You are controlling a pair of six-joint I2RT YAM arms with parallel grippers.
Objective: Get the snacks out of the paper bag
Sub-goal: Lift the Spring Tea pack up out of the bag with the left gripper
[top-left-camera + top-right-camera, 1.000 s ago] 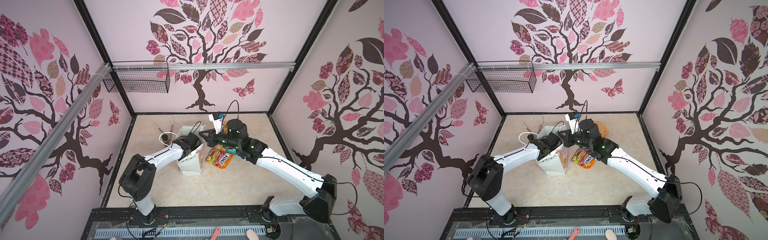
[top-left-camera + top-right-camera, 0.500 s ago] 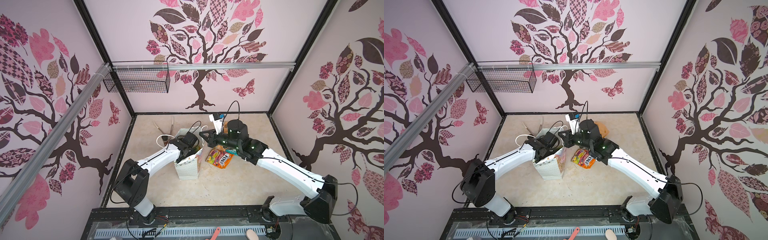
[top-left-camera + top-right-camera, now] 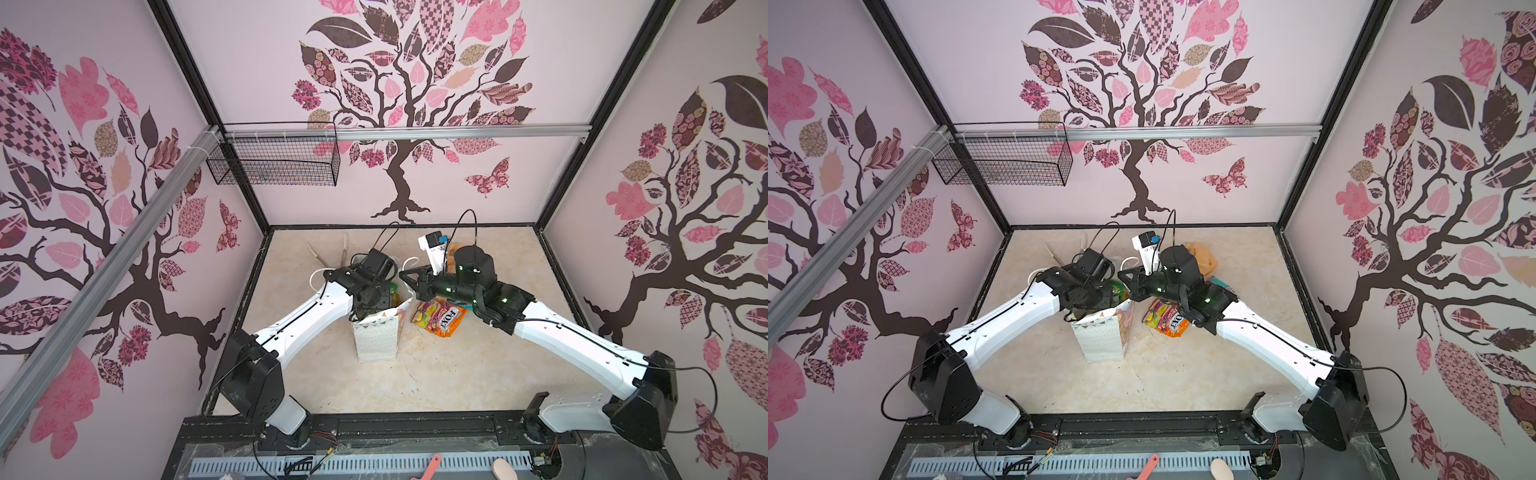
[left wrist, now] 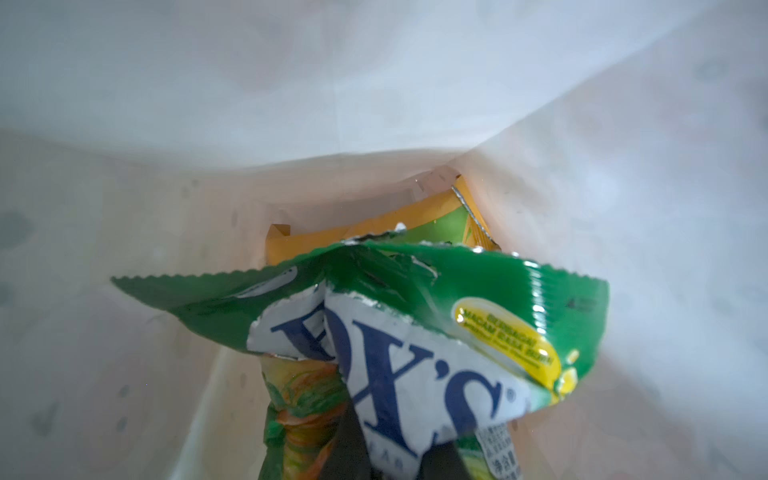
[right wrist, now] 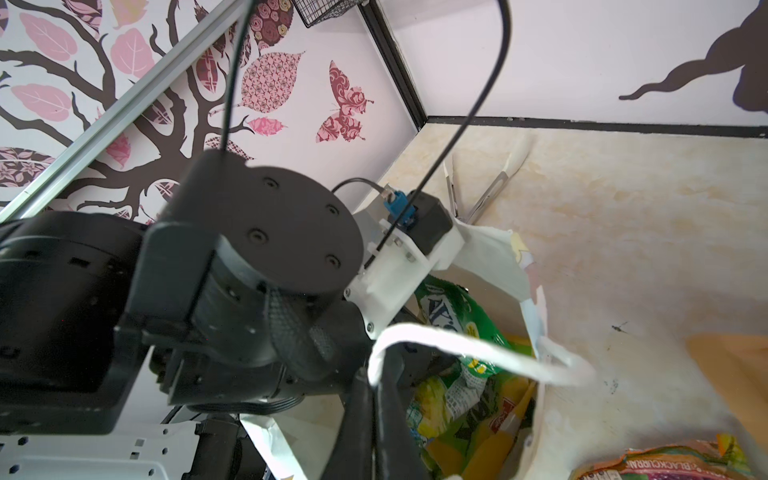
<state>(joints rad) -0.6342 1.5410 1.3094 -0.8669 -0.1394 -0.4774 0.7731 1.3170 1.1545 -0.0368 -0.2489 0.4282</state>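
Bag [image 3: 376, 340] shifted; wrist view alone shows left hand [image 4: 395, 457] pinching green packet [image 4: 415, 282].

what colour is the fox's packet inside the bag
Green packet, blue-on-white logo; clearest in left wrist view.

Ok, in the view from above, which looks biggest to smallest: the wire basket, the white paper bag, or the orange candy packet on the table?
1. wire basket: looks largest, but it hangs high, nearer the camera, so that's unsure.
2. paper bag.
3. orange candy packet: smallest, lying beside the bag.
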